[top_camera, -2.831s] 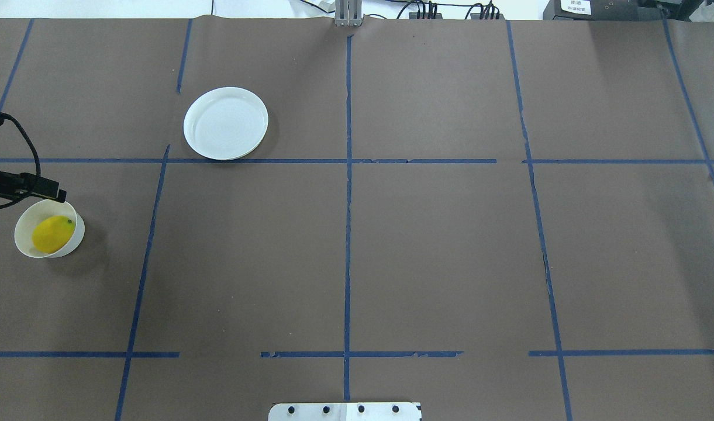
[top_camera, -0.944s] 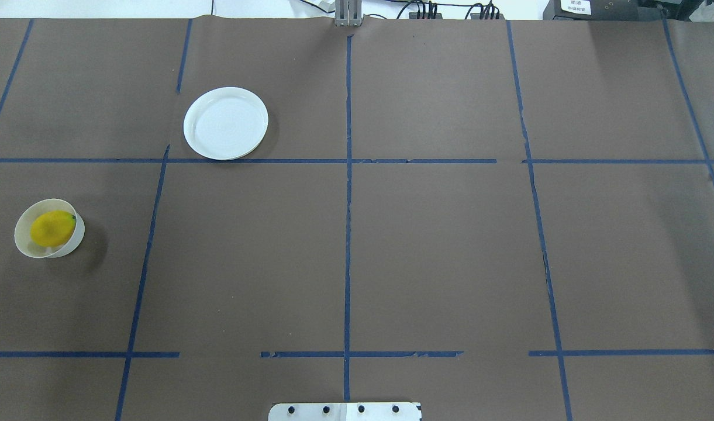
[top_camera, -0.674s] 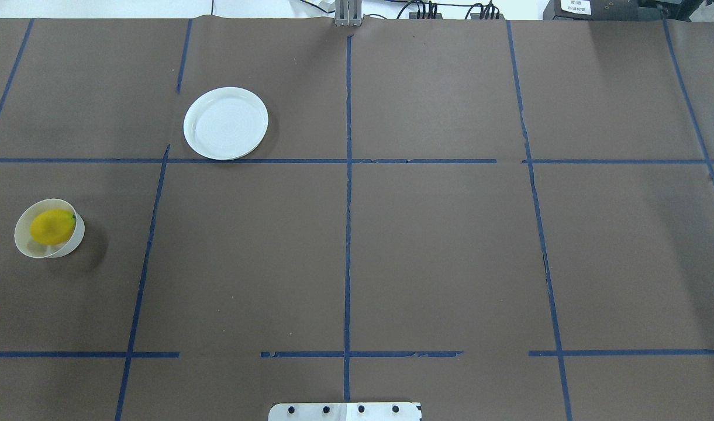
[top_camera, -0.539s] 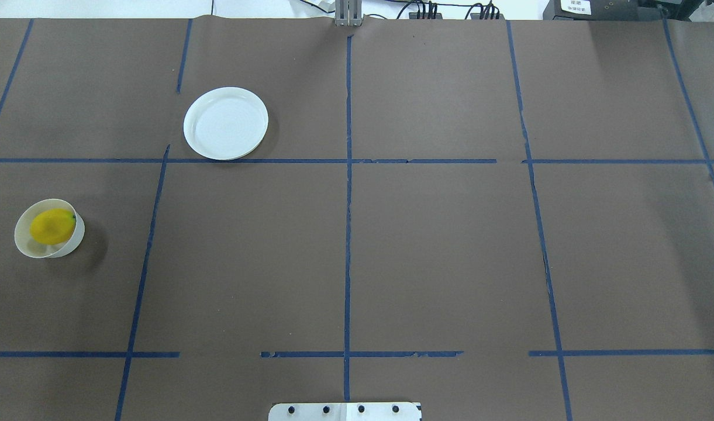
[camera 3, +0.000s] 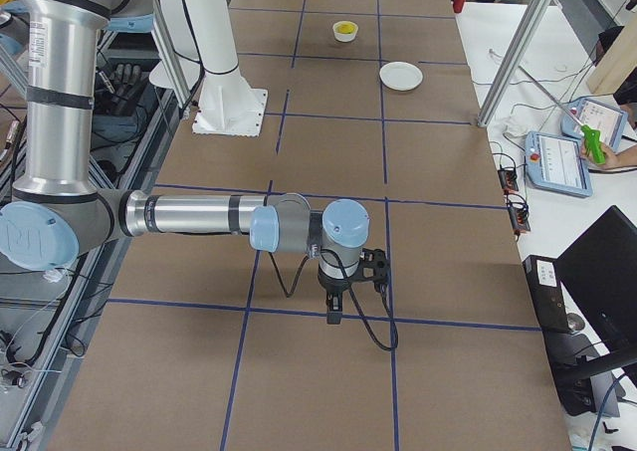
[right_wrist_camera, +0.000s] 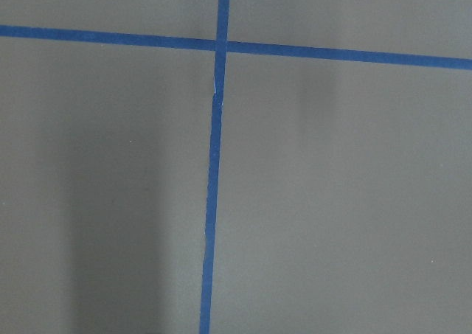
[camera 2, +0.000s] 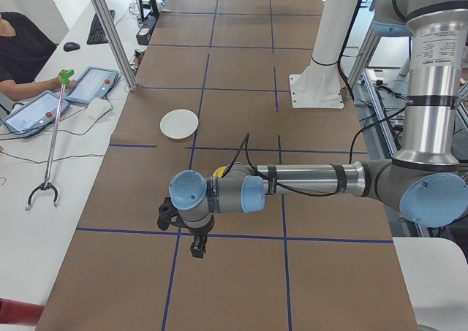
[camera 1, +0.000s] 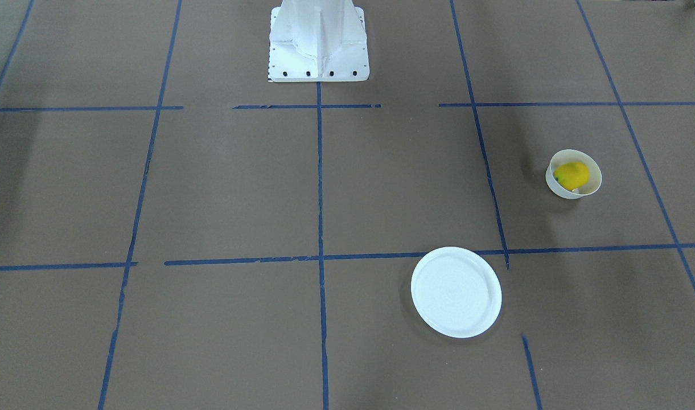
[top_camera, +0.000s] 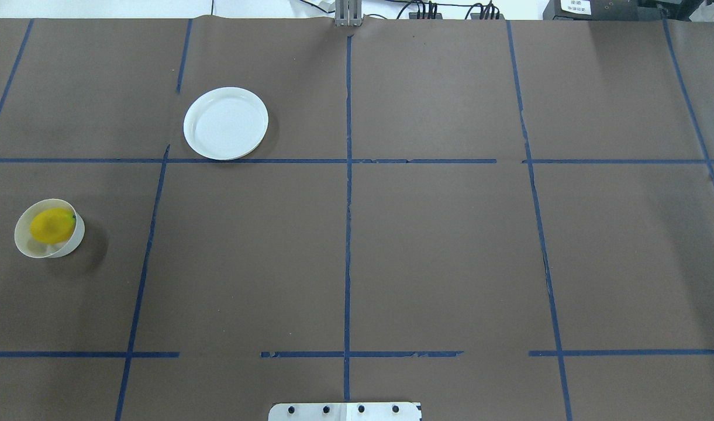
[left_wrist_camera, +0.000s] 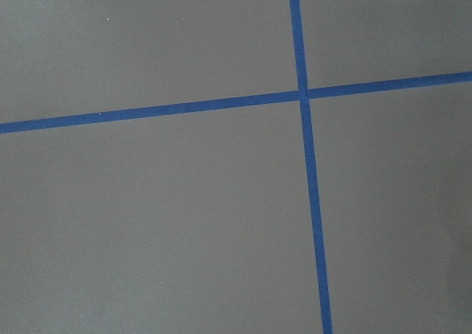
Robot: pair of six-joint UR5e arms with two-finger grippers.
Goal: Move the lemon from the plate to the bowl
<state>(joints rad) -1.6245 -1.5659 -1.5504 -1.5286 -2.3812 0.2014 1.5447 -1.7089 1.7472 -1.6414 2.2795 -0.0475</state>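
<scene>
The yellow lemon (top_camera: 52, 226) lies inside the small off-white bowl (top_camera: 48, 251) at the table's left side; it also shows in the front-facing view (camera 1: 571, 172). The flat white plate (top_camera: 226, 123) is empty, farther back and to the right of the bowl. Neither gripper shows in the overhead or front-facing view. My left gripper (camera 2: 197, 248) hangs off the near arm in the exterior left view, above the table's left end and away from the bowl. My right gripper (camera 3: 333, 317) hangs above the table's right end. I cannot tell whether either is open or shut.
The table is covered in brown paper with a grid of blue tape lines (top_camera: 347, 204). The robot's white base (camera 1: 319, 42) stands at the table's near middle edge. Both wrist views show only paper and tape. An operator sits beyond the far edge (camera 2: 22, 50).
My left gripper stood at the bowl's edge 2.8 s ago and has since left the overhead view. The lemon stays in the bowl, shifted slightly. The plate has not moved.
</scene>
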